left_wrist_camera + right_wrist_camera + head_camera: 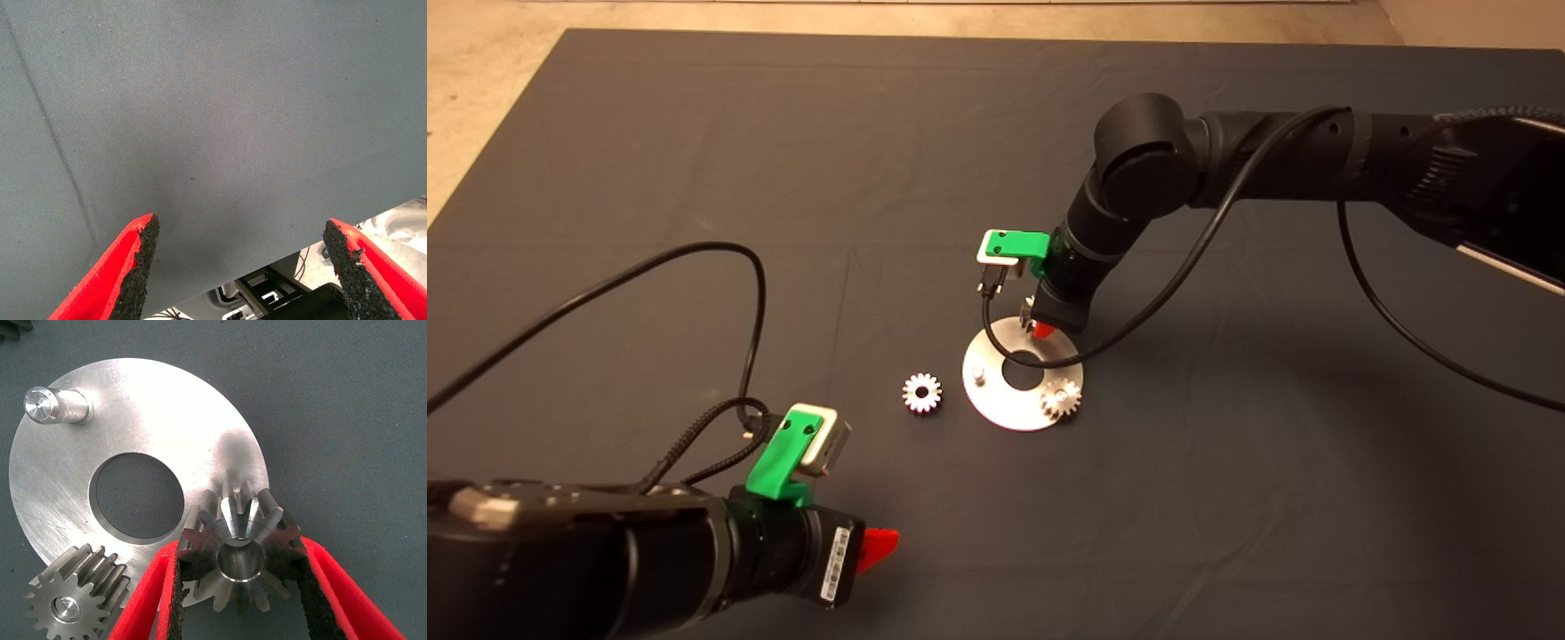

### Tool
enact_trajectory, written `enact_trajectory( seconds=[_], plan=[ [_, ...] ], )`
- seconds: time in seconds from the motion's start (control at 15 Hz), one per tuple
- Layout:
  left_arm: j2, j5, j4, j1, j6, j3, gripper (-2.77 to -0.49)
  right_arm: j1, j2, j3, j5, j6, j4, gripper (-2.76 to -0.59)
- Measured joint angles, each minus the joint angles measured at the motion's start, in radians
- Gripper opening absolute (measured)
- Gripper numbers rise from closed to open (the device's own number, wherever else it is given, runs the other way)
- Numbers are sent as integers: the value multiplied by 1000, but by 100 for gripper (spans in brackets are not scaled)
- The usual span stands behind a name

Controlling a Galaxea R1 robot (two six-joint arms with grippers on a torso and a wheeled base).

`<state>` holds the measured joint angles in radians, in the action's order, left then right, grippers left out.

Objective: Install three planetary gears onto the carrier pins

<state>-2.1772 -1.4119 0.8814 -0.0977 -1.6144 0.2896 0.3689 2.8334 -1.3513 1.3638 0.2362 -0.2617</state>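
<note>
The round shiny disc [1005, 411] lies at mid-mat. One planetary gear [1060, 400] sits on a carrier pin at its near right edge. A bare carrier pin [978, 374] stands on its left side. A second gear [922, 392] lies loose on the mat left of the disc. My right gripper [1039, 327] is over the disc's far edge. In the right wrist view it [240, 587] is shut on a third gear [240, 550] held over the disc's [167, 420] rim; the pin beneath is hidden. That view also shows the bare pin [50, 407] and the seated gear [73, 603]. My left gripper [879, 547] is parked at the lower left, open.
The dark mat [694, 133] covers the table, with a pale floor past its far edge. A black cable [694, 253] loops over the mat at the left. The left wrist view shows bare mat [200, 100] and its edge.
</note>
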Motion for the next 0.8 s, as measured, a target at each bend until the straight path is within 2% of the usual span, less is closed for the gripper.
enact_trajectory(
  seconds=[0.4, 0.8],
  plan=[
    [0, 0, 0, 0, 0, 0, -151, 2, 1, 0, 20, -1, 4, -234],
    [0, 0, 0, 0, 0, 0, -151, 2, 0, 0, 21, -3, 6, -235]
  ],
)
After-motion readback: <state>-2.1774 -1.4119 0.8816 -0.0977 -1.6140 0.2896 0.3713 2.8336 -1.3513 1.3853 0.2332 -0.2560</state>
